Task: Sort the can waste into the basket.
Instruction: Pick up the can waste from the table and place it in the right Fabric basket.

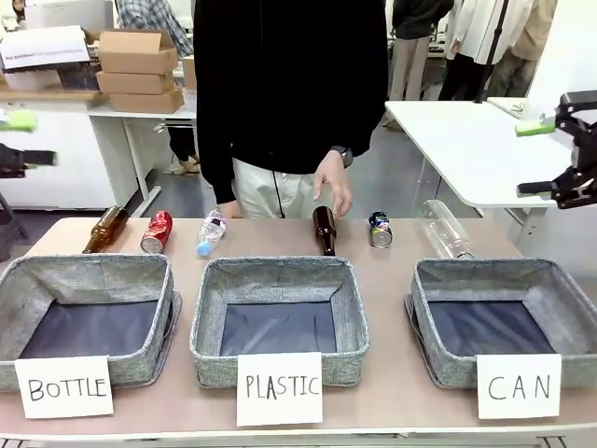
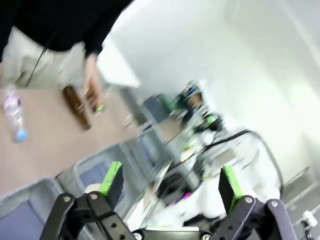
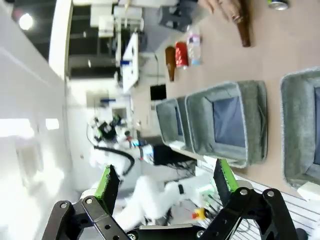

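While the left gripper (image 1: 28,138) and right gripper (image 1: 539,157) hang spread and empty, raised by the tabletop's (image 1: 384,280) side edges, the red can (image 1: 156,231) lies near its far-left corner, the silver can (image 1: 380,230) along the far edge, the basket (image 1: 494,278) at the near-right corner.

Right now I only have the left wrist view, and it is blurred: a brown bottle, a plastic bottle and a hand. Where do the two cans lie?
Observer: The red can lies at the far edge of the table, on the robot's left, between a brown glass bottle and a clear plastic bottle.
Operator: And the second one?
Observer: The silver printed can lies farther right, behind the gap between the PLASTIC basket and the CAN basket.
Operator: Is an arm reaching for it?
Observer: No. The right end effector hangs open, high at the table's right side, apart from that can.
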Tool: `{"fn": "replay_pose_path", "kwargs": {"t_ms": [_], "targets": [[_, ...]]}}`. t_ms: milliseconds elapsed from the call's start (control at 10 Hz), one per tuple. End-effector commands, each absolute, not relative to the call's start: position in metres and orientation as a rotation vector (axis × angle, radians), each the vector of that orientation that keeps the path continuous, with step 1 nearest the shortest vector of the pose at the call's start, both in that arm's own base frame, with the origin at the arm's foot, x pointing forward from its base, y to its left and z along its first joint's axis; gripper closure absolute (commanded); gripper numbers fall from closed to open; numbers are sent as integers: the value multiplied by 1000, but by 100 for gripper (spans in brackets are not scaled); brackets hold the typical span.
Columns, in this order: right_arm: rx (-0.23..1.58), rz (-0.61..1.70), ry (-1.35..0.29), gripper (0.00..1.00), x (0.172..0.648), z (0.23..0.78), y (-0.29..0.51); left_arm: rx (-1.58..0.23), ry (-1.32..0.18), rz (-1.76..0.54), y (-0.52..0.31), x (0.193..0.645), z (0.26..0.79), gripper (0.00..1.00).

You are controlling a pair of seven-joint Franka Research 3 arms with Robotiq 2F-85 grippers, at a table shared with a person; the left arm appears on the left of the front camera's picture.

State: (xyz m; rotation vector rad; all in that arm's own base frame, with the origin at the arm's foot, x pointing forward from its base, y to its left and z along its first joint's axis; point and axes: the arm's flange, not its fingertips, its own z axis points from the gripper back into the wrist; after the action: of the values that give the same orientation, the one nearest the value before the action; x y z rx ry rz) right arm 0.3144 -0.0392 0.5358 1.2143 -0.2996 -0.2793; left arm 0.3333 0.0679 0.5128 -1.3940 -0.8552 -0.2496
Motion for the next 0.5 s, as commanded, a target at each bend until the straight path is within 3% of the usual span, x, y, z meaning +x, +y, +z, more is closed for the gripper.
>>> {"fn": "replay_pose_path", "kwargs": {"t_ms": [0, 100, 400], "targets": [[1061, -402, -376, 0, 293, 518, -12, -1407, -792, -272, 24, 285, 450, 0], [1214, -279, -300, 0, 314, 536, -39, -1394, -855, -250, 68, 333, 513, 0], [1214, -279, -300, 0, 314, 536, -39, -1394, -855, -250, 68, 333, 513, 0]]}}
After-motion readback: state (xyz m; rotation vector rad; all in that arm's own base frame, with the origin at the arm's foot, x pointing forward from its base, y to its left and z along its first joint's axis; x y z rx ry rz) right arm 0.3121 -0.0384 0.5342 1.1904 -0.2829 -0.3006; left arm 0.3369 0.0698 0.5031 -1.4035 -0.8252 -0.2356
